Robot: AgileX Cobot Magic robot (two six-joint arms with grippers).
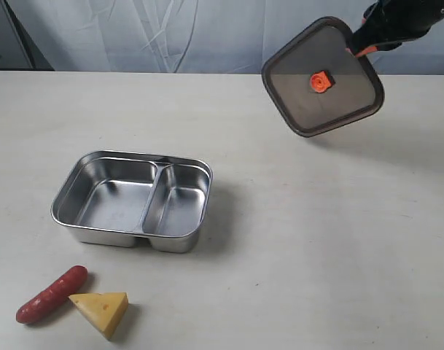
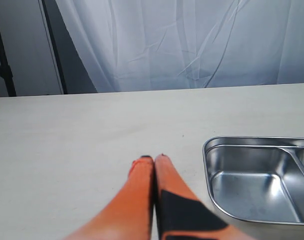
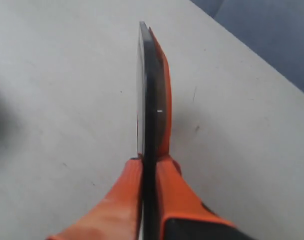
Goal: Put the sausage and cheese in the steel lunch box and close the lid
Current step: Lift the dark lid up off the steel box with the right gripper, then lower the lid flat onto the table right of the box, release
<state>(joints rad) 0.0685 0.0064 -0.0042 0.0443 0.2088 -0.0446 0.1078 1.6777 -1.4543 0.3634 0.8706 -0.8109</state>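
exterior view: the steel lunch box [image 1: 112, 236] sits open on the table [image 1: 316, 219], left of centre. its divider [image 1: 153, 195] splits it into a wider compartment on the left and a narrower one on the right.

we note the sausage [image 1: 52, 294] lying slanted on the table in front of the box, near the lower left corner of the view and well clear of the box wall. the cheese [image 1: 101, 310] lies just beside it on the right. its pointed end reaches toward the sausage's middle, and we cannot tell whether the two touch. both are outside the box.

the lid [image 1: 302, 91] is up in the air at the upper right, well apart from the box. it is tilted so that its flat face turns toward the camera, with the orange knob [image 1: 321, 82] at its centre. the right gripper [image 1: 361, 49] is clamped on the lid's upper right edge.

right wrist view: we see the lid edge-on, squeezed between the two orange fingers [image 3: 179, 195], with the table surface beyond.

left wrist view: the left gripper [image 2: 154, 159] has its two fingers pressed together tip to tip, over the table. the tips are well clear of the surface. the box's rounded corner lies near the tips, off to one side and apart from them. a white curtain [image 2: 191, 45] hangs behind the table.
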